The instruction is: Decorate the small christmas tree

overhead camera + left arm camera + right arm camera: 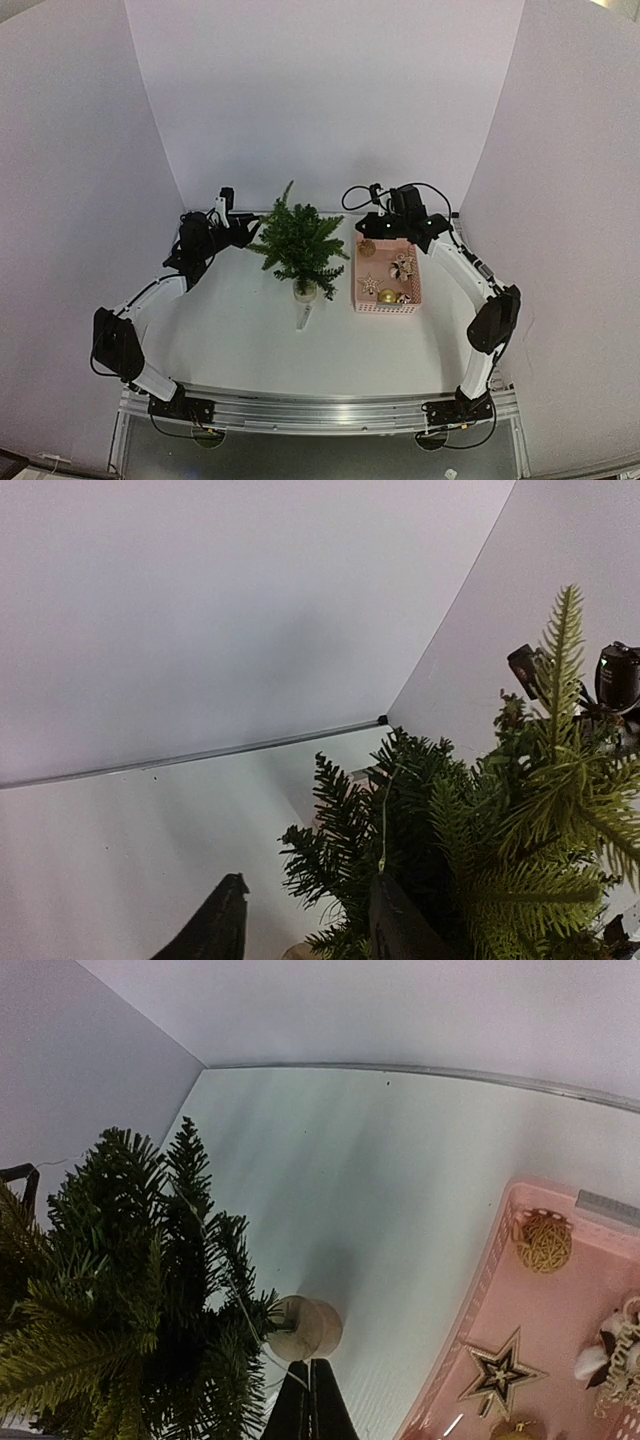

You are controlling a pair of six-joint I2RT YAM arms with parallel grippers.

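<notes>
1. The small christmas tree (298,243) stands upright mid-table in its pale pot (305,1328), just left of the pink basket (386,304) of ornaments.
2. The left gripper (310,890) sits at the tree's left side, fingers apart with nothing between them. A thin wire (383,820) hangs on the branches there.
3. Any retreat should go leftward, clear of that wire, so the light tree does not tip.
4. The right gripper (310,1400) is pinched closed near the pot; I cannot tell whether it grips the wire.
5. Tuck the wire deep among the needles before fetching the star (497,1372).
</notes>
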